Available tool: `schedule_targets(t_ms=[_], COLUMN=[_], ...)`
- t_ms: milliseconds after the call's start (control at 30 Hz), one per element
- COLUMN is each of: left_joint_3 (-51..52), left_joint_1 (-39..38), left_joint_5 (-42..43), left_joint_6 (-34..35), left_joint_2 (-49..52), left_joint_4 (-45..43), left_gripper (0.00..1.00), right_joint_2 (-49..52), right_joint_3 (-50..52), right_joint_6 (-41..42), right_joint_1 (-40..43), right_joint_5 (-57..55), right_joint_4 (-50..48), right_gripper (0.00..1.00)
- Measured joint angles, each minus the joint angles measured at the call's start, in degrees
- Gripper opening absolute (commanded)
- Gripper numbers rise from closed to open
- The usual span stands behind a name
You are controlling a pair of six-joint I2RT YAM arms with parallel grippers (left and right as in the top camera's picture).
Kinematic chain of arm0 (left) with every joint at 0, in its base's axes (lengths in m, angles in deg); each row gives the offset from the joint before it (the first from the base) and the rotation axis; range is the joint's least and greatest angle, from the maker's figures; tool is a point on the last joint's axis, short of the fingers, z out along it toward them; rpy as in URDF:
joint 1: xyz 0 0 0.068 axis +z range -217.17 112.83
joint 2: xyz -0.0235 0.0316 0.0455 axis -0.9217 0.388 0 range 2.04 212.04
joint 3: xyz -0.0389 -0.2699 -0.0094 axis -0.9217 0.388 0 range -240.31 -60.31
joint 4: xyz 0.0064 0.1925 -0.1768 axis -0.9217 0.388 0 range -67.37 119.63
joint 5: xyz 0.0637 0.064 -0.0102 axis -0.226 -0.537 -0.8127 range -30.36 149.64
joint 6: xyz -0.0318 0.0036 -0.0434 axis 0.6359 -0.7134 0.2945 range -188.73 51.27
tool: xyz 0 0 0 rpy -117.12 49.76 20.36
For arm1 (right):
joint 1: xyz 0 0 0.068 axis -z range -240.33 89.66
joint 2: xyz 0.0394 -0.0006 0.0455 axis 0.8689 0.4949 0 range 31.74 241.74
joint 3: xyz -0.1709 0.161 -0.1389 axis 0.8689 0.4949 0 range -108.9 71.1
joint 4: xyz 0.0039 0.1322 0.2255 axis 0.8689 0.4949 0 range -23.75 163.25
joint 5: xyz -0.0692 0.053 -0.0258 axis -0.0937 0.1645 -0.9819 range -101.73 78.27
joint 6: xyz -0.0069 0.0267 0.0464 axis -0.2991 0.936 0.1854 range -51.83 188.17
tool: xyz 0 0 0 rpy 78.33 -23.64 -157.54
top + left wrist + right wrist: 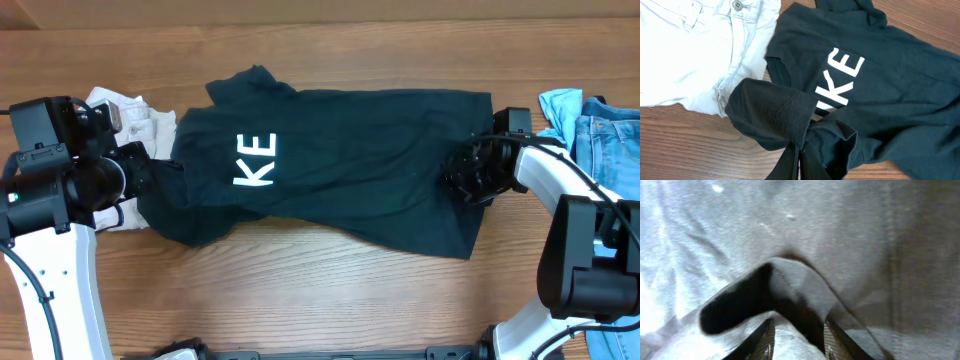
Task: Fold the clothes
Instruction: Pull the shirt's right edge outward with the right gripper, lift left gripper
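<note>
Where the T-shirt (350, 170) lies: spread face up across the middle of the table (300, 300), "KE" (255, 160) showing, its lower edge rumpled.
Long axis: it runs from your left to your right, with the sleeve end at the left arm and the hem at the right arm. Any fold across turns on that line.
Left gripper (799, 165): fingers pressed together on a bunched sleeve, so you hold that end already.
Right gripper (799, 337): it sits on the cloth just inside the hem, jaws a little apart with a raised ridge of fabric between them. You cannot tell whether they bite it or only straddle it.
Nearer arm: each has its own end, so neither needs to reach across.
Neighbours: cream-white shorts (130, 115) lie under and beside the left sleeve, touching it. Blue jeans (600, 130) sit just beyond the hem on the right.
In the way: likely the shorts, if you drag the sleeve low. Judge the right-hand grip before you lift.
</note>
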State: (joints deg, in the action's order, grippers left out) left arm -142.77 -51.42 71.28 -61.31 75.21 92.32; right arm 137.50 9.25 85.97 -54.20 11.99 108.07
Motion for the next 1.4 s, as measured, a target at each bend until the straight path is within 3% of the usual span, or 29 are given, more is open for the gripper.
schedule_targets(t_ms=[100, 300, 367, 567, 700, 967, 1100, 1400], left_joint_3=[0.00, 0.00, 0.00, 0.00, 0.00, 0.00, -0.52, -3.15], left_joint_1=[0.00, 0.00, 0.00, 0.00, 0.00, 0.00, 0.00, 0.00], left_joint_5=[0.00, 0.00, 0.00, 0.00, 0.00, 0.00, 0.04, 0.15], left_joint_6=[0.00, 0.00, 0.00, 0.00, 0.00, -0.39, -1.29, -3.78], left_joint_2=[0.00, 0.00, 0.00, 0.00, 0.00, 0.00, 0.00, 0.00], left_joint_4=[0.00, 0.15, 0.15, 0.15, 0.17, 0.63, 1.86, 6.93], left_gripper=[0.04, 0.04, 0.04, 0.04, 0.04, 0.04, 0.04, 0.04], right_joint_2=[0.00, 0.00, 0.00, -0.02, -2.93, -25.24, -32.68, -37.99], right_joint_3=[0.00, 0.04, 0.04, 0.04, -0.11, -4.81, -4.83, -4.83], right_joint_6=[-0.11, -0.02, -0.07, -0.22, -0.09, 3.19, 4.35, -4.70], right_joint_1=[-0.02, 0.00, -0.02, 0.00, 0.09, 6.43, 12.85, 14.45], right_joint_5=[1.84, 2.56, 2.51, 1.27, -1.07, -10.08, -12.63, -1.97], right_joint_4=[0.24, 3.08, 3.67, 5.77, 12.48, 26.84, 28.94, 33.40], right_gripper=[0.18, 0.14, 0.04, 0.04, 0.04, 0.04, 0.04, 0.04])
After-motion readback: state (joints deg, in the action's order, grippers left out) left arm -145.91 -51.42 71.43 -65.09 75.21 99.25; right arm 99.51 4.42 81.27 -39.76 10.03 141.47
